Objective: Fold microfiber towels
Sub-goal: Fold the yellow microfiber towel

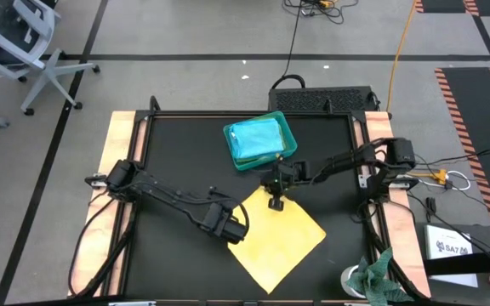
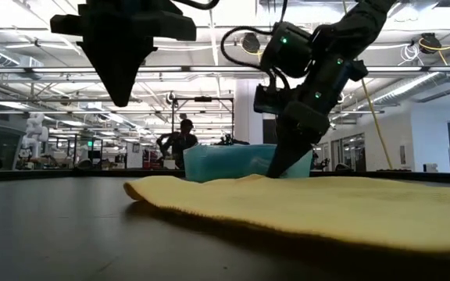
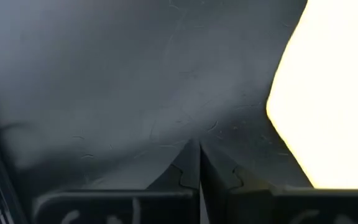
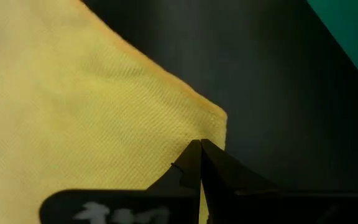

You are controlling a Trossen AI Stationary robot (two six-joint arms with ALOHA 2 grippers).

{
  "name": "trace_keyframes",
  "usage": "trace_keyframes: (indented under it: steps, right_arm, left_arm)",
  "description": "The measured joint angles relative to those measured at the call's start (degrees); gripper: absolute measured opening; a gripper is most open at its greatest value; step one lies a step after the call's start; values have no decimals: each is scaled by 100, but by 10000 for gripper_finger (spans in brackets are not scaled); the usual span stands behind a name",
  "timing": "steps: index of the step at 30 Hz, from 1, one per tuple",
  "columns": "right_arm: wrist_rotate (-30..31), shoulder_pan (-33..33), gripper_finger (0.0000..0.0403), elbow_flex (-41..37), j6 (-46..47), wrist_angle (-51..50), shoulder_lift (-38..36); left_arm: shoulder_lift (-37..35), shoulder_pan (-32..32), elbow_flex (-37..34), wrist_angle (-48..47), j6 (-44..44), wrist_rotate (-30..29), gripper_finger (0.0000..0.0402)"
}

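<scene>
Right gripper [image 4: 199, 144], fingers pinched shut on the yellow towel [image 1: 279, 234]'s corner nearest the teal tray [image 1: 287, 153], should lift low and carry the corner straight across.

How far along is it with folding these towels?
Done, it seems: folded blue towels are stacked in the teal tray. In hand: one yellow towel lies spread flat, unfolded. The right gripper, shut, is down at its far corner; whether it pinches the cloth is unclear. The left gripper is shut above the mat beside the towel's edge. Left: every fold of the yellow towel.
</scene>
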Motion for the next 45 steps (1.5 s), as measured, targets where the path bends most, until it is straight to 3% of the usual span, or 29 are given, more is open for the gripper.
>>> trace_keyframes:
  steps: [8, 15, 21, 26, 33, 36, 45]
  right_arm:
    - [470, -72, 0, 24, -191, -1768, -50]
    - [481, -1, 0, 4, 162, -3062, -294]
    - [175, 157, 0, -45, 778, -3173, -1234]
    - [152, 281, 0, -41, 1136, -3093, -2363]
    - [169, 279, 0, -20, 1450, -2852, -3703]
    - [177, 279, 0, -20, 1535, -2844, -4150]
    - [501, 279, 0, -20, 1639, -2862, -4758]
  left_arm:
    - [0, 0, 0, -1, 37, 0, 3]
    - [-2, 80, 0, -3, -216, 41, 5]
    - [-7, 310, 0, 1, -338, 84, 8]
    - [-7, 610, 0, 215, 310, 132, 3]
    - [-11, 1250, -46, 1549, 1603, 175, 6]
    - [-13, 1523, -221, 2198, 2030, 465, 3]
    - [-11, 1854, -830, 3377, 2770, 957, 42]
